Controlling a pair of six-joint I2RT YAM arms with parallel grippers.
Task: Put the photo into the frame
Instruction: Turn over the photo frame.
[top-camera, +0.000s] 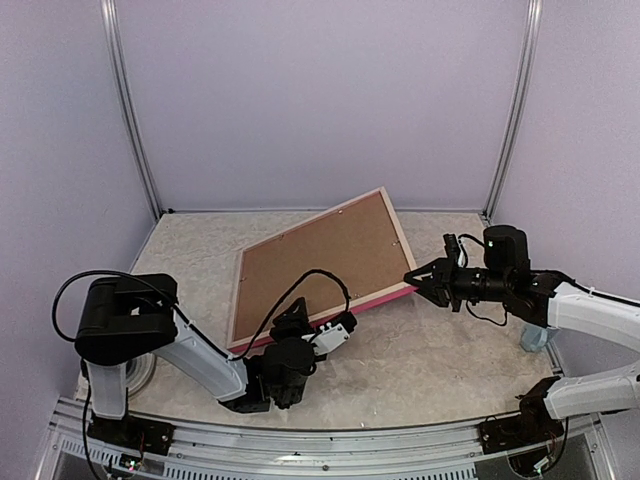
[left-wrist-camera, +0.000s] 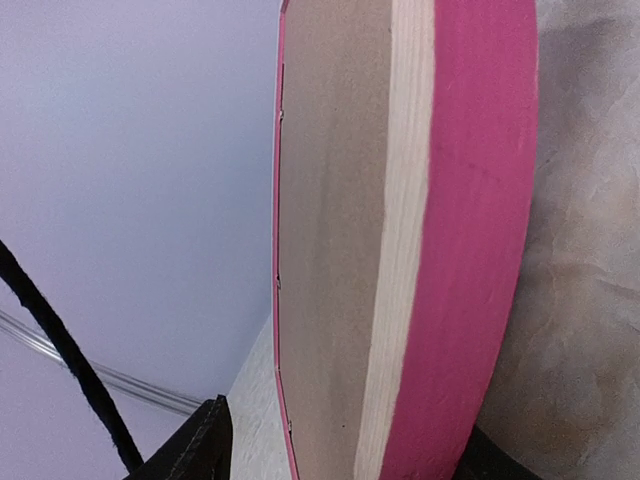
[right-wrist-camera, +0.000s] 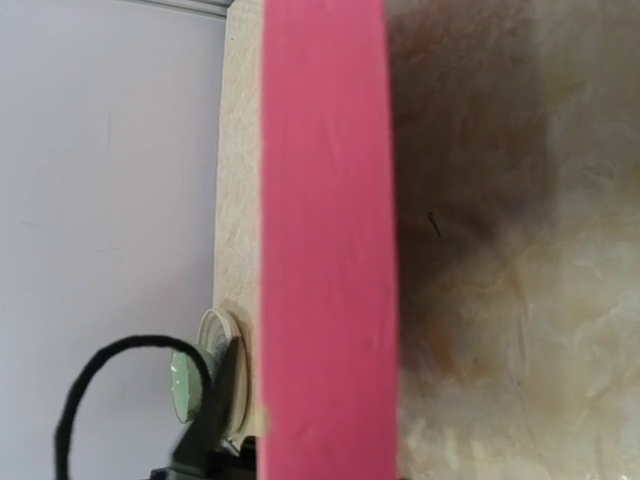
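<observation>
Left jaws are sitting around the frame (left-wrist-camera: 470, 250) at its near edge; I cannot tell if they are gripping. Right jaws are pinching its right corner. Brown back (top-camera: 320, 265) is facing up, so the photo is probably inside.

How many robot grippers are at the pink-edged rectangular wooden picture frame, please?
2: the left gripper straddles the pink-edged rectangular wooden picture frame's near edge; the right gripper clamps its right corner. No others visible.

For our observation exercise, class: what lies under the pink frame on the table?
Only marbled tabletop, shadowed, shows beneath the frame. Its brown backing faces up, so anything under its middle, any photo included, is hidden.
</observation>
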